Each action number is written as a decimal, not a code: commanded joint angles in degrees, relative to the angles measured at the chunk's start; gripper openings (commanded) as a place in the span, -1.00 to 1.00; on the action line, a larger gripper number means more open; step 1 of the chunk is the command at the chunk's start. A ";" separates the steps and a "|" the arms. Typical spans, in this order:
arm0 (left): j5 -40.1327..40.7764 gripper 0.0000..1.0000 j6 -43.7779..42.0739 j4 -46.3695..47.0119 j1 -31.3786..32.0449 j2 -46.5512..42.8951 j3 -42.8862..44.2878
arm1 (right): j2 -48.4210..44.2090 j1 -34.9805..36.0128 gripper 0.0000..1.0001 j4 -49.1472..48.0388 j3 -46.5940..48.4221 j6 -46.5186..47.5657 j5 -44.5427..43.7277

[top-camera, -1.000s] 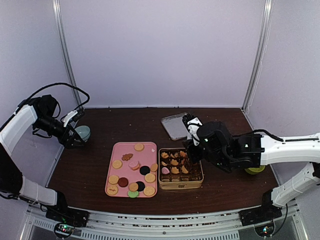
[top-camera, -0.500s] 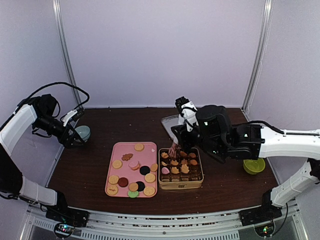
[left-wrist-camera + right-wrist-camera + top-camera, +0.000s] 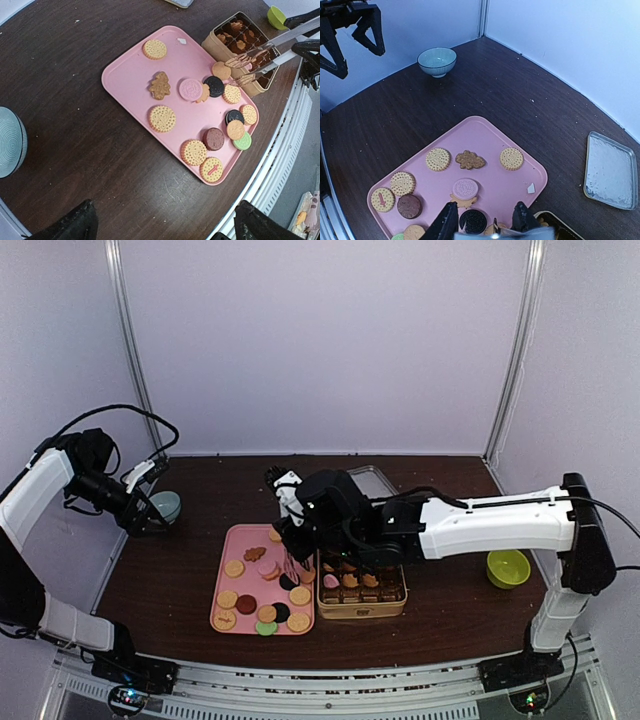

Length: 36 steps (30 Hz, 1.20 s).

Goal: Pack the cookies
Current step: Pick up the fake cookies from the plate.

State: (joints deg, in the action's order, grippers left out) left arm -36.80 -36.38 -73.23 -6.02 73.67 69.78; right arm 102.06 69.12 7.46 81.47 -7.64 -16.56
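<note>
The right pincer (image 3: 484,225) was clamped on a pair of tongs (image 3: 246,58), probably so that the small flat cookies (image 3: 162,118) could be nipped by thin tips rather than by its own thick fingers. The tongs reached left over the near right part of the pink tray (image 3: 125,85), tips apart and empty, just above the cookies crowded at that edge. This looked like the approach to another pick.

Most cookies lay loose on the tray: round tan ones, a pink one, dark ones, a green one and a leaf-shaped one. Others already sat in the paper cups of the gold tin (image 3: 362,609). It stood touching or just beside the tray's right edge, which kept each carry short. The lid (image 3: 611,170) lay behind the tin on the tabletop (image 3: 75,60), out of the way of the packing.

The left pincer (image 3: 165,227) hung wide open and empty at the far left, near a teal bowl (image 3: 437,67). It was well apart from the tray, seemingly parked there to leave the other arm room.
</note>
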 commanded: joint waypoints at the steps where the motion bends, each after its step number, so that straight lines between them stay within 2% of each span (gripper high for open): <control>1: -0.12 0.96 -1.06 -0.07 -0.25 -0.63 0.74 | 2.78 -0.05 -0.25 0.49 5.03 3.70 -1.58; 21: -0.12 0.96 -1.24 -0.12 -0.22 -0.46 0.62 | 6.87 -1.67 -0.18 2.01 4.06 4.77 -3.59; 36: -0.03 0.96 -1.34 -0.24 -0.25 -0.46 0.87 | 6.64 -1.68 -0.26 2.44 0.76 1.96 -1.21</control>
State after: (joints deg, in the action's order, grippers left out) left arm -36.64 -36.67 -73.38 -6.02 73.67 69.78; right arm 108.66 67.72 8.67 84.68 -4.12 -18.65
